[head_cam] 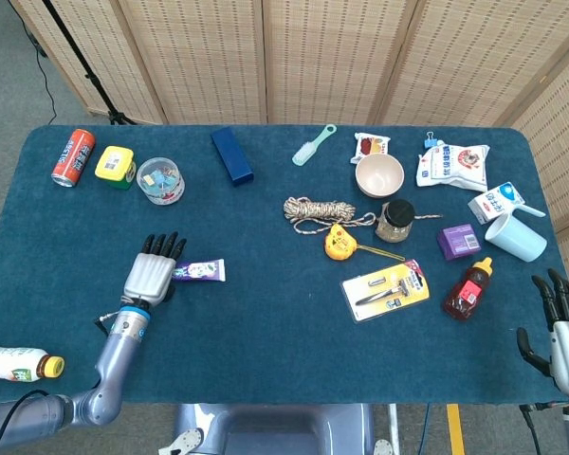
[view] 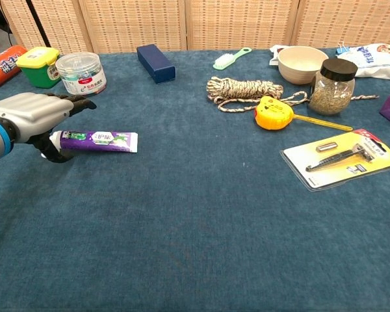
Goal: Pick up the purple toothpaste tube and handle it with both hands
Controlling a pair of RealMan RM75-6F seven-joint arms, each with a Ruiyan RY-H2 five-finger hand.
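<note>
The purple toothpaste tube (head_cam: 200, 271) lies flat on the blue table (head_cam: 266, 332), left of middle, its cap end hidden under the left hand (head_cam: 151, 278); the left hand hovers over that cap end with fingers (view: 78, 101) stretched out and apart, the thumb down by the cap, and it does not grip the tube. Whether the thumb touches the cap cannot be told. The right hand (head_cam: 567, 327) sits at the near right edge of the table, well apart from the tube, fingers spread and pointing level, forward, holding nothing. Beyond the left hand, toward the far left corner, stand a clear round tub (head_cam: 160, 180), a yellow-lidded box (head_cam: 116, 164) and a red can (head_cam: 73, 157). A dark blue box (head_cam: 231, 154) lies further right along the far side. Right of the tube, past open cloth, are a coil of rope (head_cam: 318, 209), a yellow tape measure (head_cam: 339, 243) and a razor pack (head_cam: 385, 290). A drink bottle (head_cam: 14, 362) lies at the near left, on the table
</note>
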